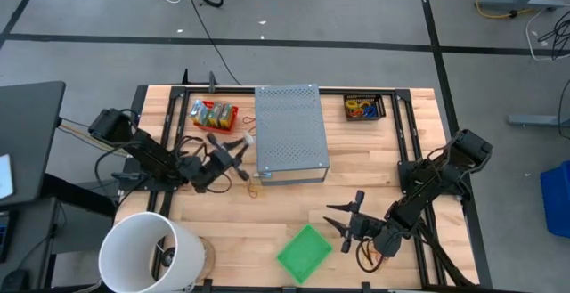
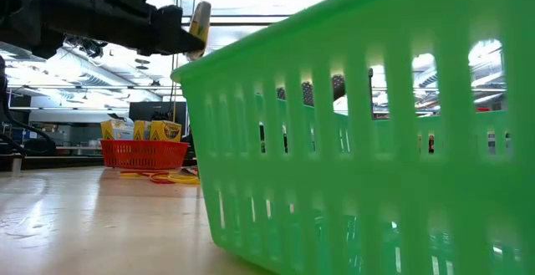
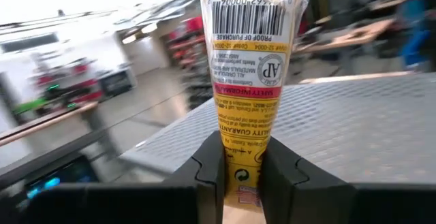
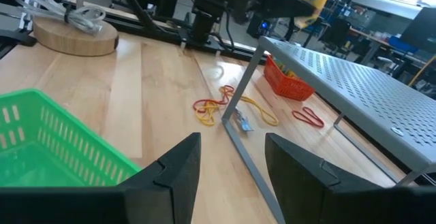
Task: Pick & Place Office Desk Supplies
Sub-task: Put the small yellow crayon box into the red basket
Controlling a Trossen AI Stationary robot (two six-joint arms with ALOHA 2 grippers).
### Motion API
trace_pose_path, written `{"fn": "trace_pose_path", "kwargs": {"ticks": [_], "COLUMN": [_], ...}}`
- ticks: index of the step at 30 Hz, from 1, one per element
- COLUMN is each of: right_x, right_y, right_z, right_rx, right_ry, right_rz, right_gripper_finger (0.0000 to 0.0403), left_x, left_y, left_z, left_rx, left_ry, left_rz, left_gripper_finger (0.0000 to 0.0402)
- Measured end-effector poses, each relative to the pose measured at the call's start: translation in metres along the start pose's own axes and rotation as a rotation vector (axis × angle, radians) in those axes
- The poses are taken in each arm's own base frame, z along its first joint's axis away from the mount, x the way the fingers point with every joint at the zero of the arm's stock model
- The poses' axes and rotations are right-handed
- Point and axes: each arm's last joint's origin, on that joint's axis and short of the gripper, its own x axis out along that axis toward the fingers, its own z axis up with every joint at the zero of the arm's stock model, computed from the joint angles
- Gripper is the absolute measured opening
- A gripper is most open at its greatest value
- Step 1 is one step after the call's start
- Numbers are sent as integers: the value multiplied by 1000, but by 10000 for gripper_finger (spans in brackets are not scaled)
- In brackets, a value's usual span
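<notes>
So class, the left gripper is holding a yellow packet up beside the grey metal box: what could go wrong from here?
1. The left gripper pinches only the bottom end of the packet, so it might swing or slip.
2. Carried low, the packet could knock the grey box.
3. Loose rubber bands on the table could snag an arm.

Perforated box [image 1: 290,133] at table centre; small basket [image 1: 215,115] of packets to its left, tray [image 1: 363,108] far right, bucket [image 1: 147,252] near left, slotted basket [image 1: 305,252] near centre, rubber bands [image 4: 216,106] beside box.
</notes>
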Motion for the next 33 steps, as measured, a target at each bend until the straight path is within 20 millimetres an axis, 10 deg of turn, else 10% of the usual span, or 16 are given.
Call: {"fn": "trace_pose_path", "kwargs": {"ticks": [33], "right_x": [2], "right_y": [-1], "right_z": [0], "right_rx": [1], "right_ry": [2], "right_rz": [-5], "right_gripper_finger": [172], "left_x": [45], "left_y": [44], "left_z": [-58], "left_rx": [-236], "left_ry": [216], "left_rz": [382], "left_gripper_finger": [56]}}
